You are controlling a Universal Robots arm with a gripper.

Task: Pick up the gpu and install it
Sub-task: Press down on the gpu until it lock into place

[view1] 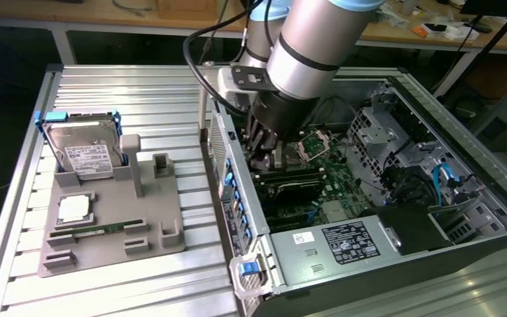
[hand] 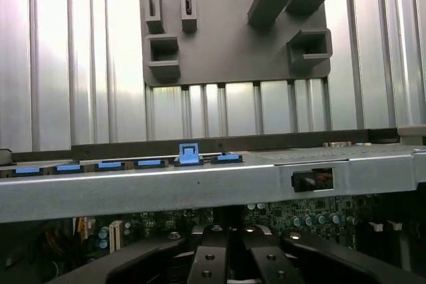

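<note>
In the exterior view the gripper (view1: 264,157) sits at frame centre, lowered inside the open computer case (view1: 465,218), just above the motherboard (view1: 324,173). Its fingers (hand: 212,257) are closed tight together; whether they grip anything I cannot tell. The gpu cannot be made out. At left, a grey holder tray (view1: 113,224) carries a hard drive (view1: 82,148).

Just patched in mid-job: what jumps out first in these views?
The arm reaching down into the open computer case, its gripper shut low over the motherboard. On the exterior view's left, a grey holder tray carries a hard drive and a green memory stick.
</note>
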